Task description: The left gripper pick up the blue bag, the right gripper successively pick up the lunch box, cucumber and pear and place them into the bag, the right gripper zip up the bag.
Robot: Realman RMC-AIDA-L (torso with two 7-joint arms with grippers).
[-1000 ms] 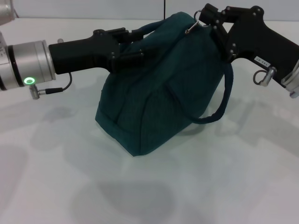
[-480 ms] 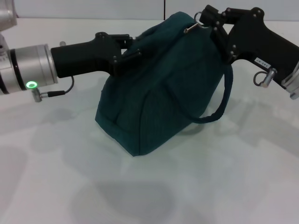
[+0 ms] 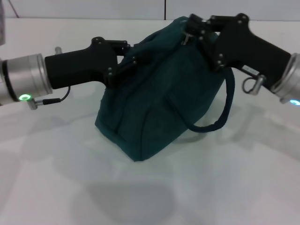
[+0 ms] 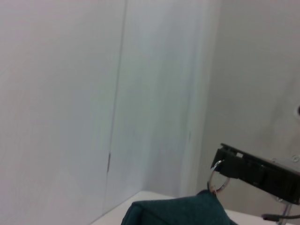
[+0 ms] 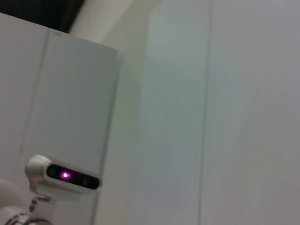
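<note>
The blue bag (image 3: 159, 89) sits on the white table (image 3: 150, 187), slumped and leaning, with one loop handle (image 3: 220, 112) hanging loose down its right side. My left gripper (image 3: 129, 55) is at the bag's upper left, its fingers pinched narrow on the fabric and the other handle along the top edge. My right gripper (image 3: 194, 33) is at the very top of the bag, closed on the metal ring pull (image 4: 216, 180) of the zipper; the left wrist view shows that ring caught under the black fingertip, just above the teal cloth.

I see no lunch box, cucumber or pear anywhere outside the bag, and the bag's mouth looks closed for most of its length, so I judge that I am in the zipping step, near the end of the task.

The bag is soft cloth and has no stiffness of its own. It folds and sags wherever I do not hold it, and it probably carries some weight inside. A zipper on such cloth bunches up unless the seam is kept taut, so my left hold at the top edge has to brace against the pull. The ring is small, smooth metal, likely to slip from my fingertips, so I should draw it along the line of the seam, not upward.
</note>
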